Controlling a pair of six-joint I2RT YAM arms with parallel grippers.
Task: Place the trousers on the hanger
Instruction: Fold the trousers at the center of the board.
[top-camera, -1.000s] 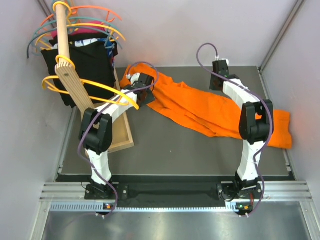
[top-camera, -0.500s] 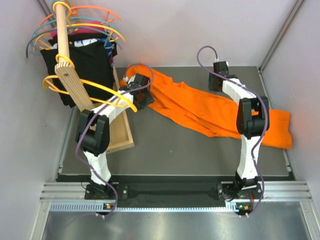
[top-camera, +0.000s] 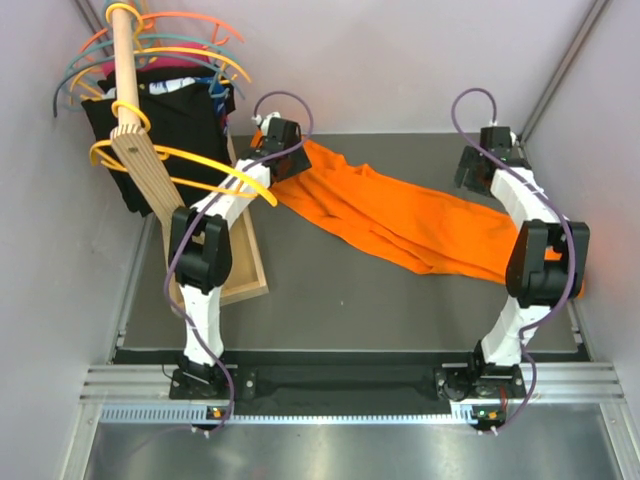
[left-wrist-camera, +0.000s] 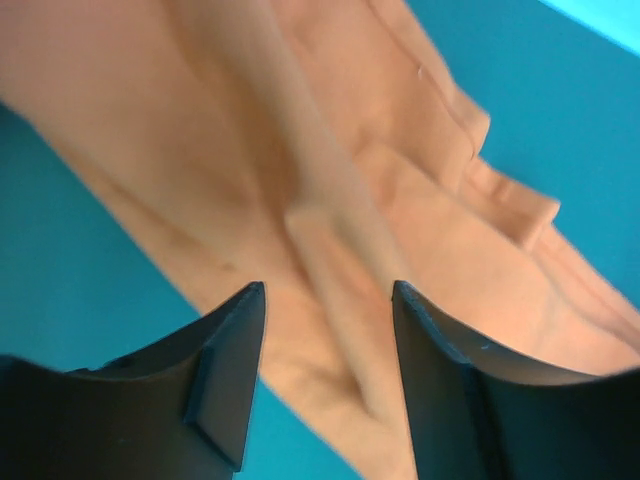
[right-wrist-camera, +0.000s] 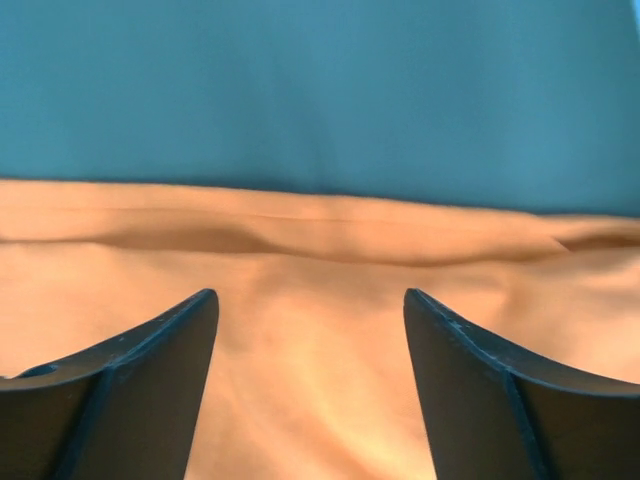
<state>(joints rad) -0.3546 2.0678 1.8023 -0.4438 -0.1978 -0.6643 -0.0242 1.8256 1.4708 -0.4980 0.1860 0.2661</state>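
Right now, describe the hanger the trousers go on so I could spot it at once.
Look to the far left corner, where a wooden pole stands. The hanger is the thin yellow one ringed lowest on that pole, in front of the black clothes. The other hangers bunch at the pole's top; this one hangs alone.

Bright, even overhead light; both wrist views soft, teal-tinted.
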